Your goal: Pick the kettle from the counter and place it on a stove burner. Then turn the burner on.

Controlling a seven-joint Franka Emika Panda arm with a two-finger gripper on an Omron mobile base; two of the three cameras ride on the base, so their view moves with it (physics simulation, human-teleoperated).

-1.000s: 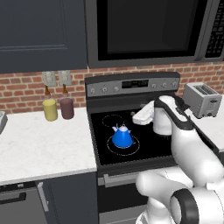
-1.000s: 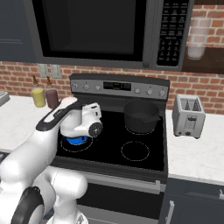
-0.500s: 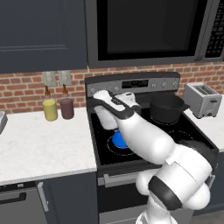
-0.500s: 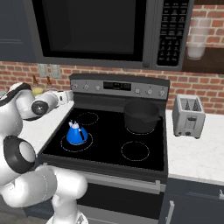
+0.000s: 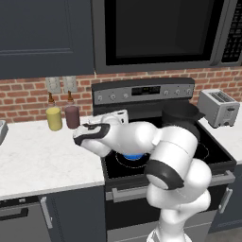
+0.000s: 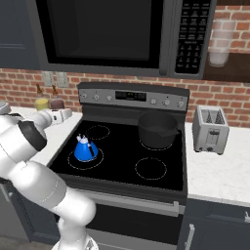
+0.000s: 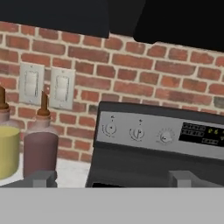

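On black cooktop [image 6: 122,161] — blue kettle [image 6: 85,148]

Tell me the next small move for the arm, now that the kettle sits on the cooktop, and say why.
Probably ease the open tool forward toward the leftmost knob on the stove's back panel. The kettle already stands inside the front-left burner ring, released, and the hand view looks straight at the row of knobs, still short of them. Which knob runs that burner I cannot tell.
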